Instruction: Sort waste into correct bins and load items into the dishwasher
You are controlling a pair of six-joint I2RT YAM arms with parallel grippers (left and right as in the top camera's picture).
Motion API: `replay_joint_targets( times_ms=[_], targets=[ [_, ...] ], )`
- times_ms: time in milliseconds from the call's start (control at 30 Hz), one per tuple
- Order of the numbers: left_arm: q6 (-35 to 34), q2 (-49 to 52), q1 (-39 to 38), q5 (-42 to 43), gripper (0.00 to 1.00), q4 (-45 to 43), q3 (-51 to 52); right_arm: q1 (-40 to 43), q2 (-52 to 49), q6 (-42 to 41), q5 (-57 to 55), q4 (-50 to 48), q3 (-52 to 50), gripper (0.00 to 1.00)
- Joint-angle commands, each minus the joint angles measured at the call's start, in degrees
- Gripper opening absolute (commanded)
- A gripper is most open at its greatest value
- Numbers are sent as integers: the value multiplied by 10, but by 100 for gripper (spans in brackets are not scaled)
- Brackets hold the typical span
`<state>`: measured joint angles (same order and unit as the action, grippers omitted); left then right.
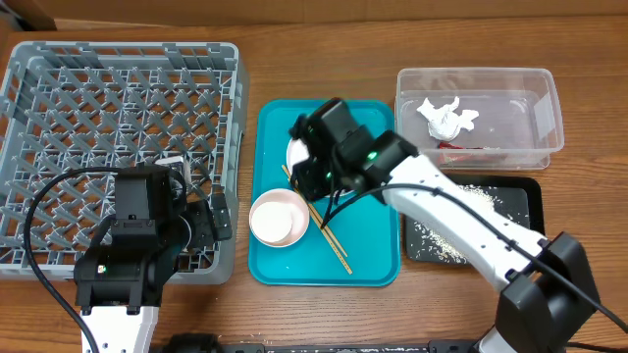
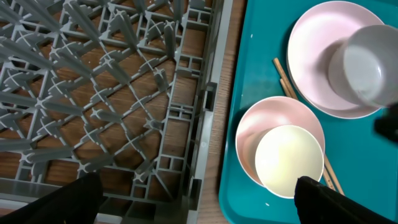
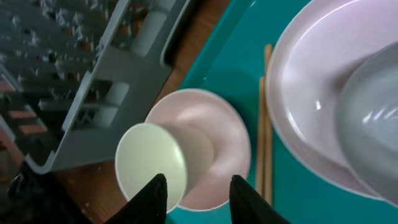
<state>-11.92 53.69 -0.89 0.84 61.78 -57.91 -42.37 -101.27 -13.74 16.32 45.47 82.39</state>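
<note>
Grey rack (image 1: 118,78) beside teal tray (image 1: 375,257) (chopsticks (image 1: 335,249) within)

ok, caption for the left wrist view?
Dish rack at left; teal tray at right carrying pink bowl, plate, chopsticks.

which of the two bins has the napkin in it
The clear tub, behind the black tray. The crumpled white napkin lies in it with a red wrapper; the black tray holds loose rice grains.
</note>
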Motion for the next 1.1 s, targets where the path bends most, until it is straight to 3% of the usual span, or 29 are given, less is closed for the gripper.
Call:
replay_joint_targets(
  times_ms=[0, 333, 533, 800, 933, 1067],
  targets=[
    [-3, -1, -3, 3, 100, 0, -14, -29, -15, -42, -3, 0, -14, 35],
    [-3, -1, -3, 3, 100, 2, -14, -75, -80, -63, -69, 5, -18, 34],
    [-3, -1, -3, 3, 100, 6, -14, -72, -87, -73, -78, 2, -14, 4],
    [-3, -1, -3, 14, 100, 3, -14, -3, -10, -73, -79, 52, 43, 4],
    [-3, 2, -3, 96, 100, -15, -14, 57, 51, -74, -56, 55, 53, 4],
    [22, 26, -3, 255, 100, -73, -14, 140, 87, -73, 74, 59, 53, 4]
  ],
)
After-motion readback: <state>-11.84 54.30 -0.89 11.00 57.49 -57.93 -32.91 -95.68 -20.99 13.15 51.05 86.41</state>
